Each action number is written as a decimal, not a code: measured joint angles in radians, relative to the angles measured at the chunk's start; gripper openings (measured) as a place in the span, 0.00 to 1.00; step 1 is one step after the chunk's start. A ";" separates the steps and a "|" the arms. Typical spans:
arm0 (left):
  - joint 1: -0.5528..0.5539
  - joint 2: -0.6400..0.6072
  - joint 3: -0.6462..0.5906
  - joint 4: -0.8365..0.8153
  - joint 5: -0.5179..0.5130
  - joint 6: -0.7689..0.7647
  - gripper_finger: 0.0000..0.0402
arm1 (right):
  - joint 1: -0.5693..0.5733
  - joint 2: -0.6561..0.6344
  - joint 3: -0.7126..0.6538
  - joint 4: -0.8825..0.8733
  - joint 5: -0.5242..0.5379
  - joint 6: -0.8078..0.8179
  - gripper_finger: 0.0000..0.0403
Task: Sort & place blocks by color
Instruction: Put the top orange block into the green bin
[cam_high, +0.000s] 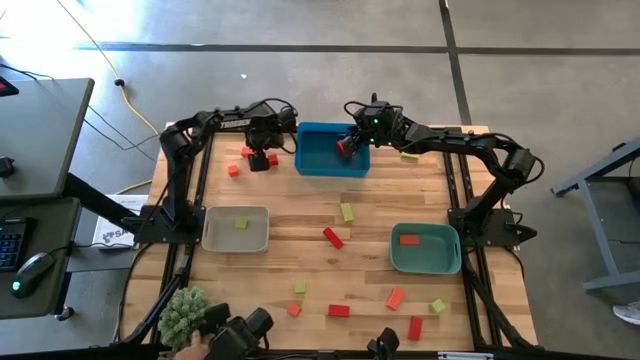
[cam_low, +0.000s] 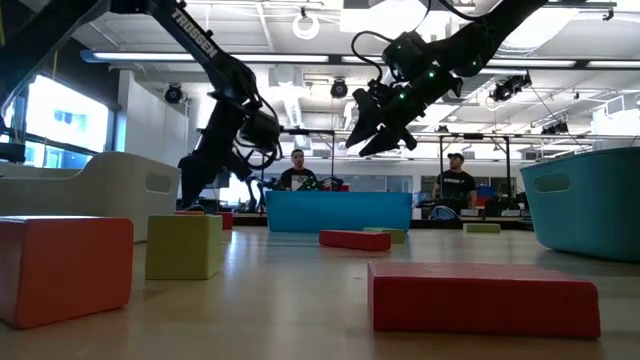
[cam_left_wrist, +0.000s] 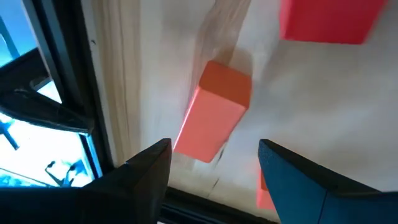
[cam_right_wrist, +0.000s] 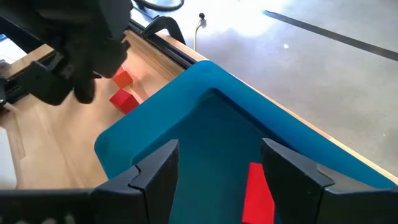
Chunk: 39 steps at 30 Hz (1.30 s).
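My right gripper (cam_right_wrist: 214, 180) hung over the blue rectangular tray (cam_high: 332, 150) at the table's far edge, fingers spread and holding nothing, with a red oblong block (cam_right_wrist: 256, 194) lying inside the tray below it. My left gripper (cam_left_wrist: 214, 168) hovered low just left of that tray, fingers parted either side of an orange-red oblong block (cam_left_wrist: 214, 112) on the wooden table (cam_high: 370, 215), a red cube block (cam_left_wrist: 329, 18) just beside it.

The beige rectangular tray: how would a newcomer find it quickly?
On the wooden slatted table, look at the side under the left arm. The beige rectangular tray lies there, holding one small yellow-green block. The other two trays are blue and teal.
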 joint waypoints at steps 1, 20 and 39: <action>0.001 0.007 0.000 0.001 0.000 0.000 0.57 | 0.000 0.000 0.000 0.000 -0.001 0.000 0.53; -0.013 0.081 0.000 0.039 -0.035 0.025 0.51 | 0.000 0.000 0.000 0.000 -0.010 -0.003 0.53; -0.010 0.079 0.000 0.037 -0.044 0.025 0.26 | 0.000 0.000 -0.001 0.000 -0.010 -0.004 0.53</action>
